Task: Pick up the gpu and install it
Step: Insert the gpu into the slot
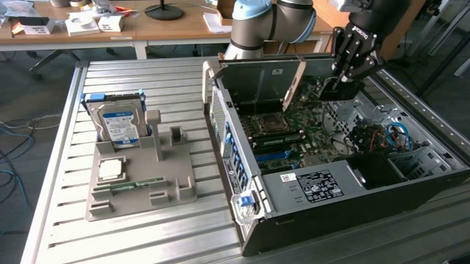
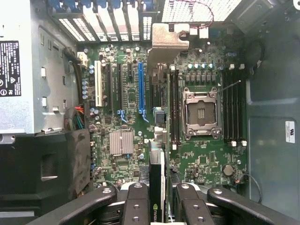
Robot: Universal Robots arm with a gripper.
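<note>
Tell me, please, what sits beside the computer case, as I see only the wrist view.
Observer: A grey tray sits on the slatted table, at the exterior view's left of the case.
Operator: Is anything in it?
Observer: A hard drive with a blue-white label stands upright at its far end.
Operator: Where is my gripper over the case?
Observer: The gripper, holding the gpu, hangs over the case's far end, toward the exterior view's right.
</note>
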